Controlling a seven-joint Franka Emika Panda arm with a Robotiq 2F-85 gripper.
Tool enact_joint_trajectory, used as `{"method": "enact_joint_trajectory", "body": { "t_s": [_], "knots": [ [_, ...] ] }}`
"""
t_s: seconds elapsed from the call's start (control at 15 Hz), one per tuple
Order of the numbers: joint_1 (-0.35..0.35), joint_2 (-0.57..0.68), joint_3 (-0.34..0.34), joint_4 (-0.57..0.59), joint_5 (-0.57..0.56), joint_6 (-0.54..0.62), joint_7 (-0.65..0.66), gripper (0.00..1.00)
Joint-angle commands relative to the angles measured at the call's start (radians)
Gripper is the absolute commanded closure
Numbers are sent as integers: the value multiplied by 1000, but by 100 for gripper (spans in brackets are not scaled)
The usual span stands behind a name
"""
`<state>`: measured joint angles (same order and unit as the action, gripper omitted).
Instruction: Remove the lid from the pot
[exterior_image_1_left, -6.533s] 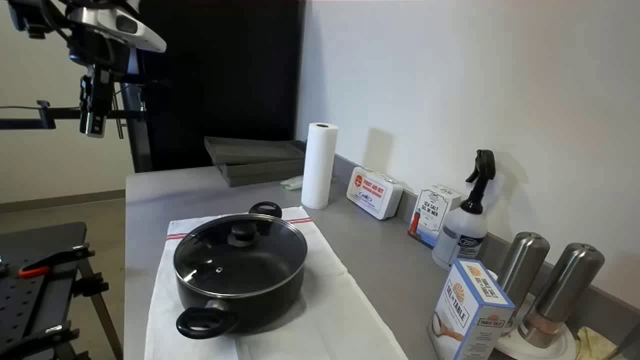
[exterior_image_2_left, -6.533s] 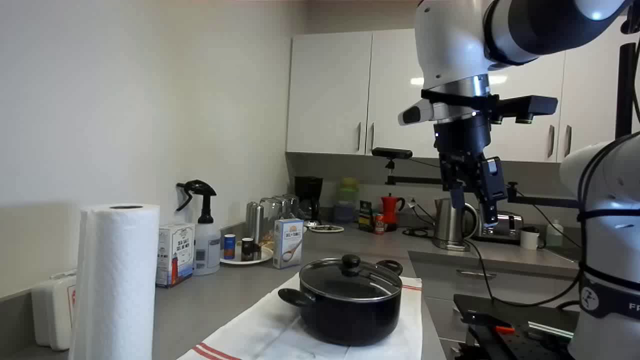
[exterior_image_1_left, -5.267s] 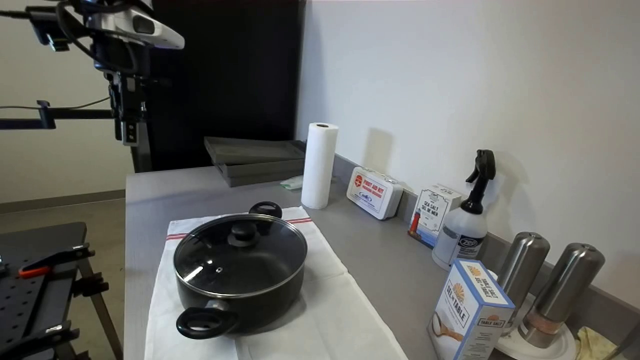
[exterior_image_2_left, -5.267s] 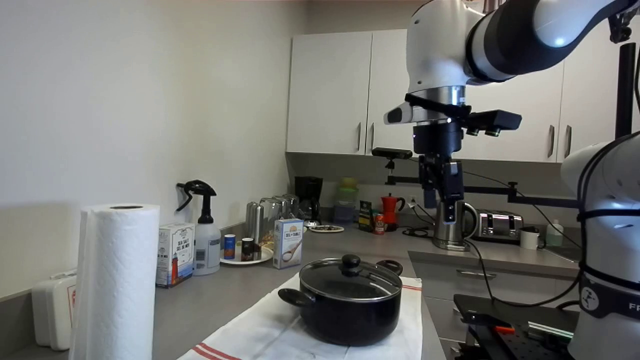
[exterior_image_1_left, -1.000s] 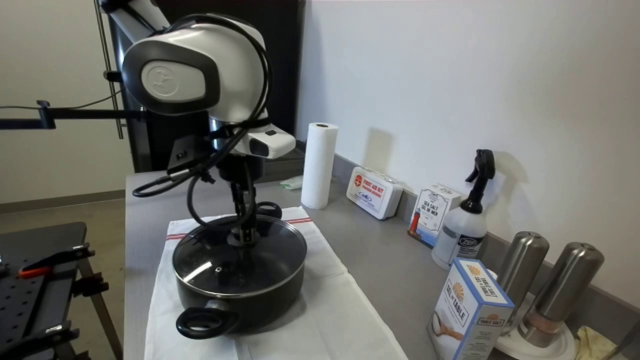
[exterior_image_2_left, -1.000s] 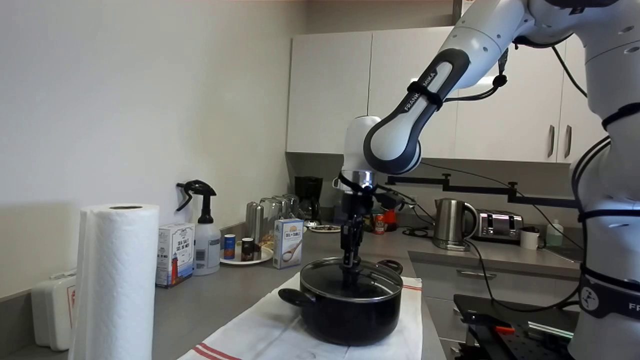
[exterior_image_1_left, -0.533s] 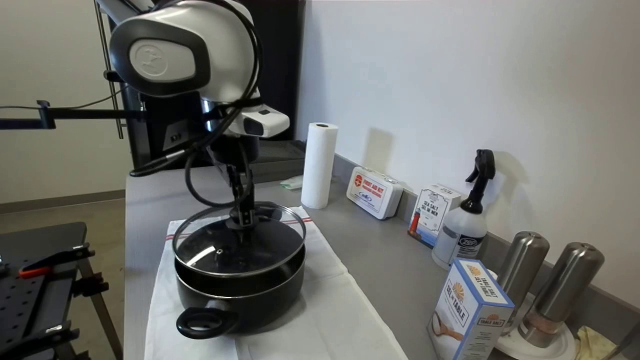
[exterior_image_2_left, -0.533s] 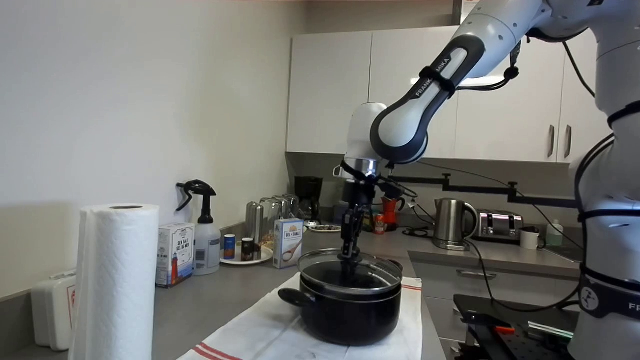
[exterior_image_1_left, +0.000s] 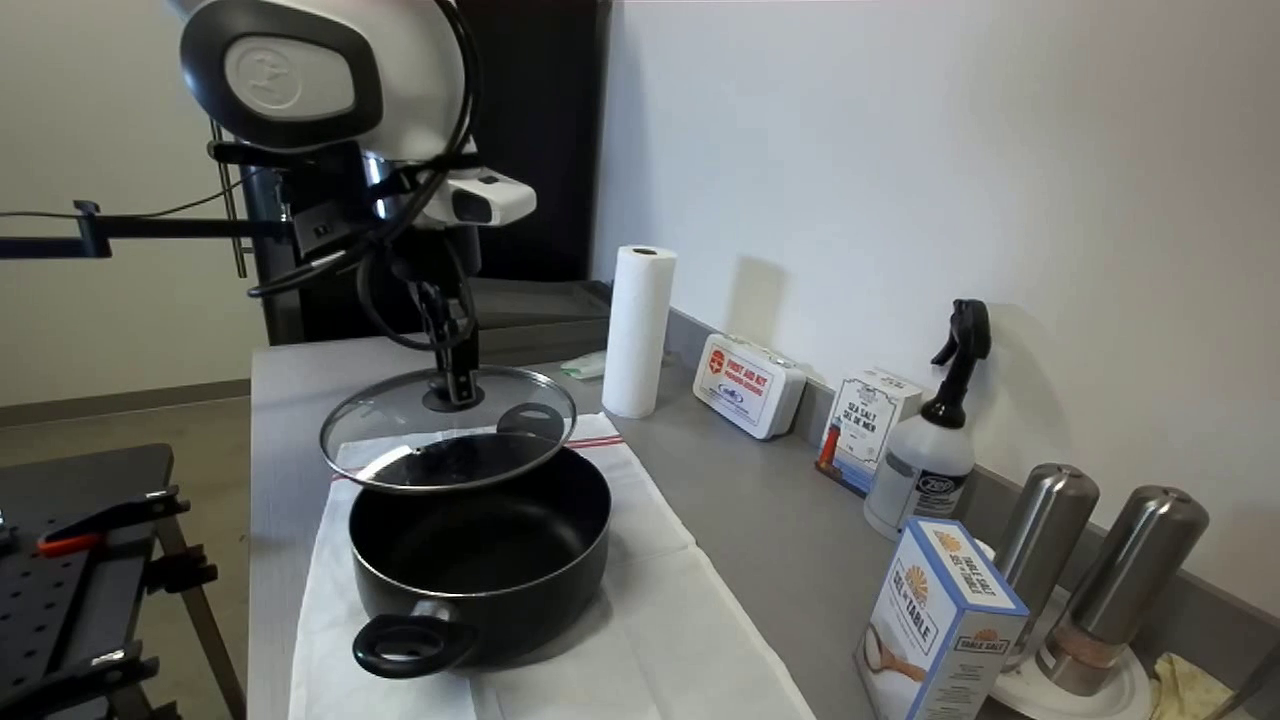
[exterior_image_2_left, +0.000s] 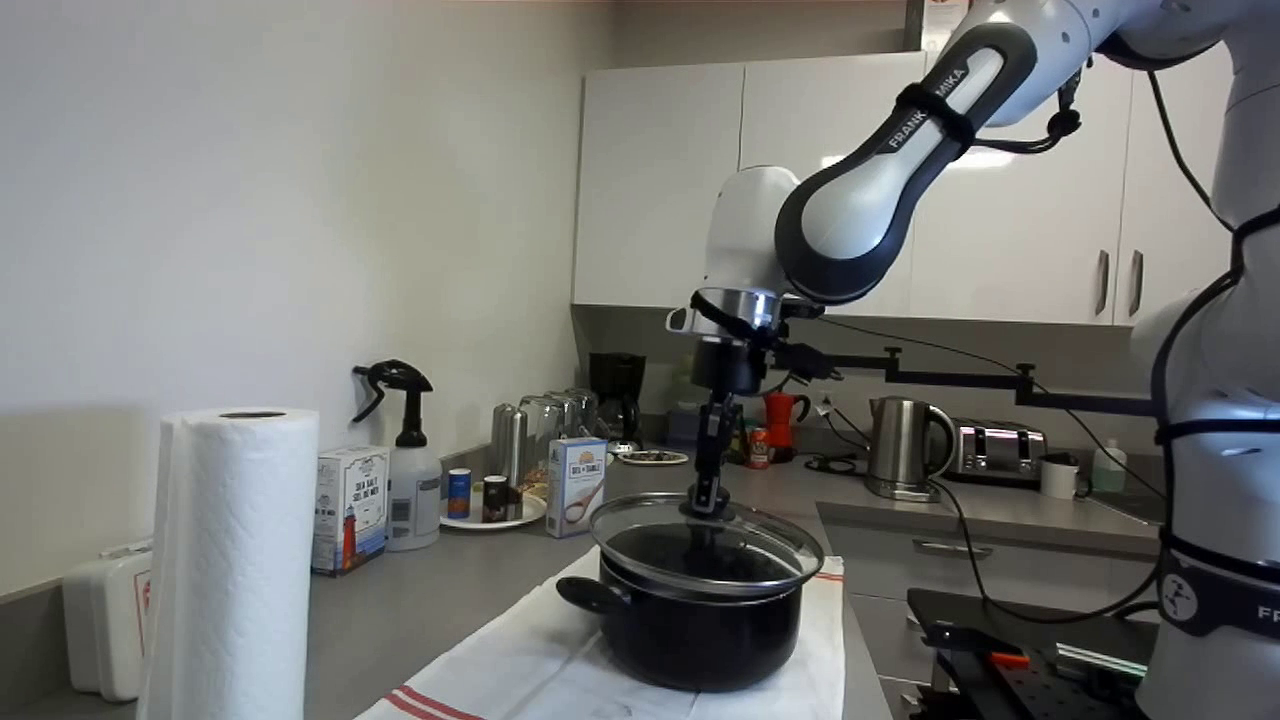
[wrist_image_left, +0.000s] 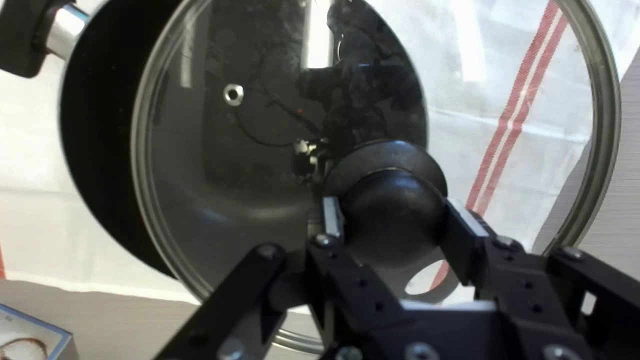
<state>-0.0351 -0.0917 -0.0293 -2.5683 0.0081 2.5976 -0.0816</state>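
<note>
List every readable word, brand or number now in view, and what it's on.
"FIRST AID KIT": white case
"ZEP": spray bottle
"SEA SALT", "SEL DE MER": lighthouse box beside it
"SEL DE TABLE", "TABLE SALT": blue-edged carton
"FRANK", "MIKA": robot arm, split by black strap
"FR": robot base, cut off at frame edge
Too small or blurred: finer print and the lettering on the red can.
No number is readable.
</note>
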Motion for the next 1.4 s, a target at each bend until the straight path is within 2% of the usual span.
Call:
{"method": "enact_joint_trajectory", "body": {
  "t_s": [0.0, 0.73, 1.33],
  "knots": [
    [46, -47, 41, -7, -16, -30, -4, 75],
    [194, 87, 194, 102, -77, -68, -10, 75],
    [233, 249, 224, 143, -153, 35, -22, 75]
  ]
}}
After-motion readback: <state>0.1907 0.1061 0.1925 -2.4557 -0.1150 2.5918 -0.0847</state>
